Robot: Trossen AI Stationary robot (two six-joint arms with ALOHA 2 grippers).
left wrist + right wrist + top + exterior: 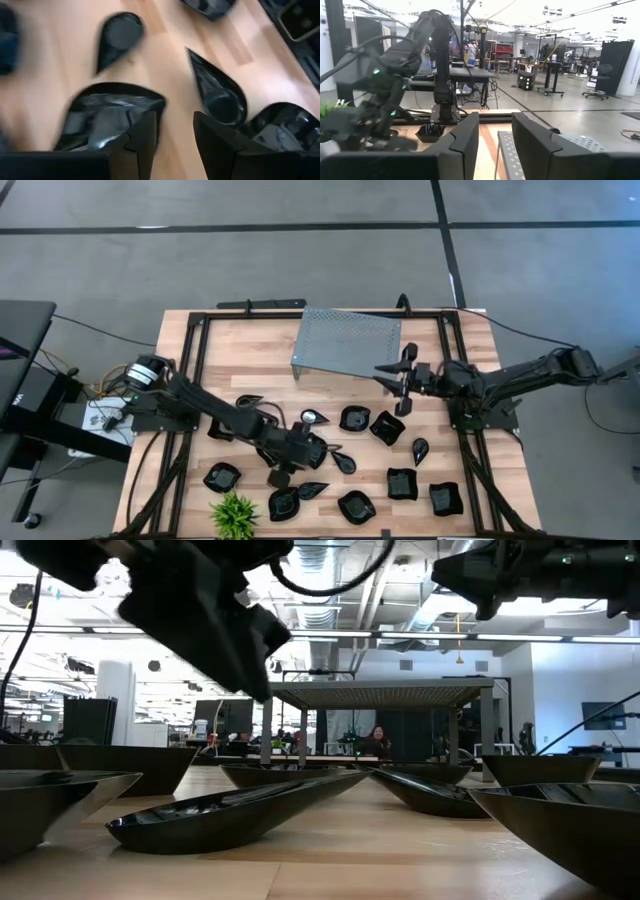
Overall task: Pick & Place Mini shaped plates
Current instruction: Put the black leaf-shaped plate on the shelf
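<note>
— One tabletop (pixel 250 340), pale wood. What stands largest on it?

— The grey perforated shelf (pixel 345 340) at the far edge. My right tool (pixel 400 388) hangs just in front of its right corner, fingers apart, empty.

— And the mini shaped plates (pixel 400 483)?

— Roughly fifteen, glossy black, scattered across the near half of the tabletop. My left tool (pixel 283 472) is low among them, fingers apart, gripping nothing; a wavy-edged plate (pixel 107 117) lies beside one finger, a teardrop plate (pixel 217 92) beside the other.

— Smallest?

— A green plant (pixel 234 515), near edge.

Left pincer (pixel 281 477) and right pincer (pixel 404 370) both agape
</note>
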